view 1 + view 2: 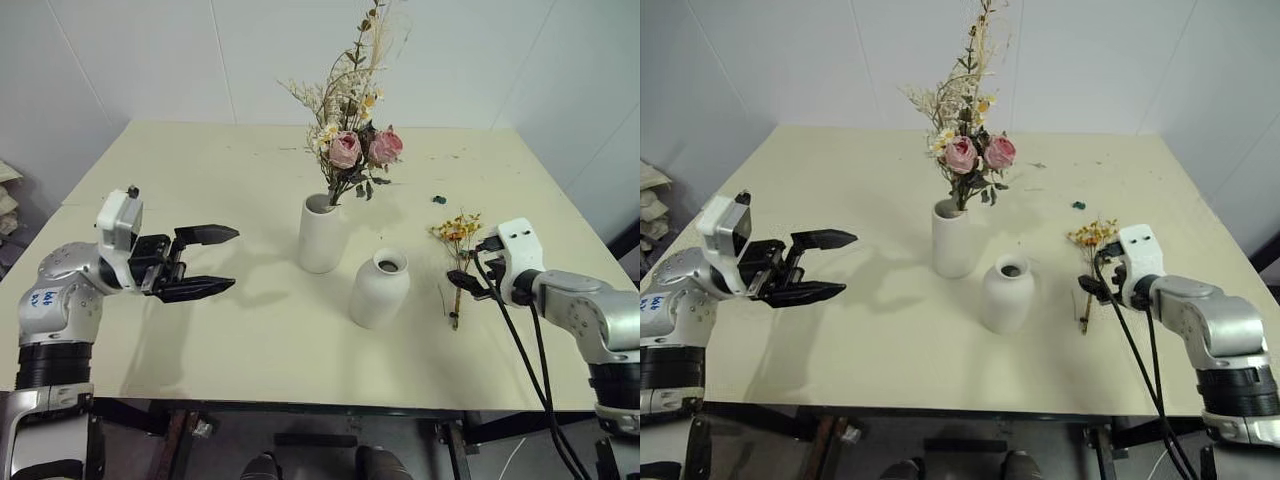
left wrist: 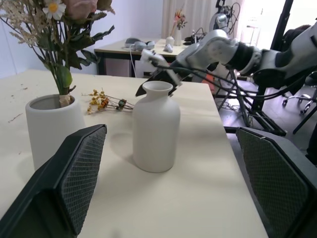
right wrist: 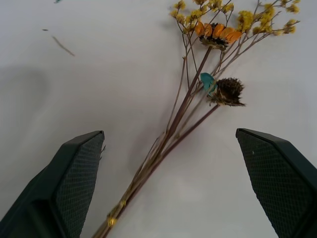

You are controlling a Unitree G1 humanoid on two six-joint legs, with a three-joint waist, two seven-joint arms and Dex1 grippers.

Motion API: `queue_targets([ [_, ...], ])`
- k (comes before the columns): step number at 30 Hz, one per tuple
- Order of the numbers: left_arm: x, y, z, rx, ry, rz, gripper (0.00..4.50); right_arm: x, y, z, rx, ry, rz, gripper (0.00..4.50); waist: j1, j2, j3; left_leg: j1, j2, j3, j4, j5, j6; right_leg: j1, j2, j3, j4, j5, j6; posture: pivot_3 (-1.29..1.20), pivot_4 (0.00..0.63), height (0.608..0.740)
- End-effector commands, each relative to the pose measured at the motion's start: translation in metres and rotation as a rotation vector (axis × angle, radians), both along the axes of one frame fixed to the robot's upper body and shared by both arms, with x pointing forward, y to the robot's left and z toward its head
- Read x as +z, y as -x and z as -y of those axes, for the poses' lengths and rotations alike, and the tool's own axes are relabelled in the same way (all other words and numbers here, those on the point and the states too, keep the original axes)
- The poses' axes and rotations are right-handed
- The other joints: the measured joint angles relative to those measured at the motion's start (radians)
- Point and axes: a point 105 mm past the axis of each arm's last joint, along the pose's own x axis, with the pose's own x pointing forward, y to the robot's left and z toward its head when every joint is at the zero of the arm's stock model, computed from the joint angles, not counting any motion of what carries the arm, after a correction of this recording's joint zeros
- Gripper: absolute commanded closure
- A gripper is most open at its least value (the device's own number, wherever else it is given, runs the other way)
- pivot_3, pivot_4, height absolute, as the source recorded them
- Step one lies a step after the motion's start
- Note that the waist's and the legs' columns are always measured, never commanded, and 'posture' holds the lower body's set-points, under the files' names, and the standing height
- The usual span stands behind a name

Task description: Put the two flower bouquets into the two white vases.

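The large bouquet (image 1: 350, 140) with two pink roses and cream sprigs stands upright in the taller white vase (image 1: 322, 233) at the table's middle. To its right, nearer me, the squat narrow-necked vase (image 1: 380, 289) stands empty. The slim bouquet (image 1: 457, 262) of small yellow-orange flowers lies flat on the table at the right. My right gripper (image 3: 171, 183) hovers open directly over its thin stems (image 3: 168, 136), fingers on either side and apart from them. My left gripper (image 1: 205, 262) is open and empty at the left, pointing toward the vases.
The cream table (image 1: 200, 180) has white walls behind it. A small dark scrap (image 1: 439, 200) lies on the table beyond the slim bouquet. Black cables (image 1: 525, 360) hang from my right wrist over the table's front right edge.
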Motion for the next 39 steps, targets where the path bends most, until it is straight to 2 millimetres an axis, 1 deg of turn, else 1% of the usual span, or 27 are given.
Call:
queue_targets([
  [1,0.011,0.017,-0.004,-0.05,0.008,0.059,0.03,-0.001,-0.006,0.003,-0.029,0.002,-0.032,0.0,0.0,0.0,0.0,0.0,0.0,0.0,0.0,0.0,0.0,0.0,0.0,0.0,0.0,0.0,0.0,0.0,0.15,0.74],
  [3,0.01,0.02,-0.005,-0.047,0.014,0.052,0.03,-0.009,-0.006,0.002,-0.038,-0.008,-0.092,0.0,0.002,0.0,0.0,0.0,0.0,0.0,-0.001,0.0,0.0,0.0,0.0,0.0,0.0,0.0,0.0,0.0,0.15,0.74],
  [5,0.009,0.022,-0.005,-0.046,0.015,0.048,0.03,-0.012,-0.006,0.002,-0.051,0.004,-0.117,0.0,0.002,0.0,0.0,0.0,0.0,0.0,-0.002,0.0,0.0,-0.001,0.0,0.0,0.0,0.0,0.0,0.0,0.15,0.74],
  [9,0.009,0.024,-0.005,-0.042,0.017,0.042,0.03,-0.011,-0.003,-0.003,-0.048,0.012,-0.134,0.0,0.001,0.0,0.0,0.0,0.0,0.0,-0.002,0.0,0.0,-0.001,0.0,0.0,0.0,-0.001,0.0,0.0,0.15,0.74],
  [11,0.008,0.024,-0.006,-0.033,0.015,0.038,0.03,-0.01,-0.001,-0.008,-0.04,-0.003,-0.138,0.0,0.001,0.0,0.0,0.0,0.0,0.0,-0.002,0.0,0.0,-0.001,0.0,0.0,0.0,-0.001,-0.001,0.0,0.15,0.74],
  [15,0.007,0.021,-0.003,-0.041,0.015,0.032,0.0,-0.014,0.001,-0.011,-0.047,-0.02,-0.163,0.82,-0.001,0.0,0.0,0.0,0.0,0.0,-0.002,0.0,0.0,-0.001,0.0,0.0,0.0,-0.001,-0.001,0.0,0.15,0.74],
  [16,0.008,0.02,-0.002,-0.045,0.016,0.034,0.0,-0.013,0.001,-0.01,-0.051,-0.022,-0.161,1.23,0.0,0.0,0.0,0.0,0.0,0.0,-0.002,0.0,0.0,-0.001,0.0,0.0,0.0,-0.001,-0.001,0.0,0.15,0.74],
  [21,0.008,0.017,0.0,-0.06,0.013,0.032,0.0,-0.01,0.002,-0.008,-0.07,-0.03,-0.14,2.87,0.003,0.0,0.0,0.0,0.0,0.0,-0.002,0.0,0.0,0.0,0.0,0.0,0.0,-0.001,-0.001,0.0,0.15,0.74],
  [24,0.009,0.015,0.001,-0.064,0.01,0.03,0.0,-0.006,0.003,-0.004,-0.099,-0.033,-0.108,3.93,0.003,0.0,0.0,0.0,0.0,0.0,-0.002,0.0,0.0,0.0,0.0,0.0,0.0,-0.001,-0.001,0.0,0.15,0.74],
  [25,0.008,0.014,0.001,-0.066,0.008,0.029,0.0,-0.004,0.003,-0.002,-0.111,-0.033,-0.092,4.26,0.002,0.0,0.0,0.0,0.0,0.0,-0.002,0.0,0.0,-0.001,0.0,0.0,0.0,-0.001,-0.001,0.0,0.15,0.74],
  [26,0.008,0.013,0.001,-0.067,0.007,0.028,0.0,-0.003,0.003,-0.001,-0.119,-0.034,-0.081,4.46,0.002,0.0,0.0,0.0,0.0,0.0,-0.003,0.0,0.0,-0.001,0.0,0.0,0.0,-0.001,-0.001,0.0,0.15,0.74],
  [28,0.009,0.011,0.003,-0.074,0.004,0.029,0.0,0.003,0.004,0.001,-0.126,-0.037,-0.039,4.46,0.002,0.0,0.0,0.0,0.0,0.0,-0.004,0.0,0.0,-0.001,0.0,0.0,0.0,-0.001,-0.001,0.0,0.15,0.74],
  [30,0.01,0.008,0.007,-0.092,0.005,0.031,0.0,0.016,0.007,0.004,-0.13,-0.04,0.035,4.46,0.002,0.0,0.0,0.0,0.0,0.0,-0.004,0.0,0.0,-0.001,0.0,0.0,0.0,-0.001,-0.001,0.0,0.15,0.74],
  [34,0.011,0.002,0.014,-0.123,0.002,0.026,0.0,0.052,0.015,0.012,-0.153,-0.06,0.233,4.46,0.001,0.0,0.0,0.0,0.0,0.0,-0.004,0.0,0.0,-0.002,0.0,0.0,0.0,-0.001,0.0,0.0,0.15,0.74],
  [36,0.011,-0.001,0.016,-0.134,-0.002,0.025,0.0,0.066,0.018,0.014,-0.156,-0.069,0.31,4.46,0.0,0.0,0.0,0.0,0.0,0.0,-0.005,0.0,0.0,-0.002,0.0,0.0,0.0,-0.001,0.0,0.0,0.15,0.74],
  [39,0.012,-0.006,0.02,-0.149,-0.002,0.025,0.0,0.09,0.025,0.012,-0.12,-0.064,0.474,4.46,0.002,0.0,0.0,0.0,0.0,0.0,-0.005,0.0,0.0,-0.002,0.0,0.0,0.0,-0.001,0.0,0.0,0.15,0.74],
])
